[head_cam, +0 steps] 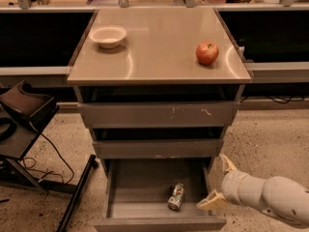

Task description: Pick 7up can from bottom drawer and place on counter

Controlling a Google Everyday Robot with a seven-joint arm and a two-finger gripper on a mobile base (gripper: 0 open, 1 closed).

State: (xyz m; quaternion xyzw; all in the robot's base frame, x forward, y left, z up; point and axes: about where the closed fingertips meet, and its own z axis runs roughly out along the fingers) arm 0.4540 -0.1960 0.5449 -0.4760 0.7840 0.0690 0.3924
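The 7up can (176, 196) lies on its side on the floor of the bottom drawer (159, 222), which is pulled open, toward its front right. My gripper (218, 182) is at the drawer's right side, just right of the can and apart from it. Its two tan fingers are spread open and hold nothing. The white arm reaches in from the lower right corner. The counter (159, 45) is the glossy tan top of the cabinet above.
A white bowl (108, 36) sits at the counter's back left and a red apple (207, 52) at its right. Two shallower drawers stand slightly open above the bottom one. A dark chair or cart (21, 115) with cables stands at the left.
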